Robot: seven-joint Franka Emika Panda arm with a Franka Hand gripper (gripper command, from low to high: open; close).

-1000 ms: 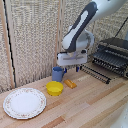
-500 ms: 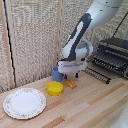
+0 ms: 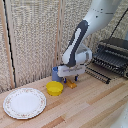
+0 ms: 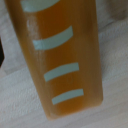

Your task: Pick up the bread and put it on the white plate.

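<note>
pale wooden table (image 3: 95,107) backed by a woven wall screen (image 3: 35,40).

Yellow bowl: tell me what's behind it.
Behind the yellow bowl stands a blue cup, partly hidden by the gripper, which hangs over the bread.

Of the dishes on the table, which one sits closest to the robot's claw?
The small yellow bowl, just beside the gripper; the white dish lies farther off.
</note>
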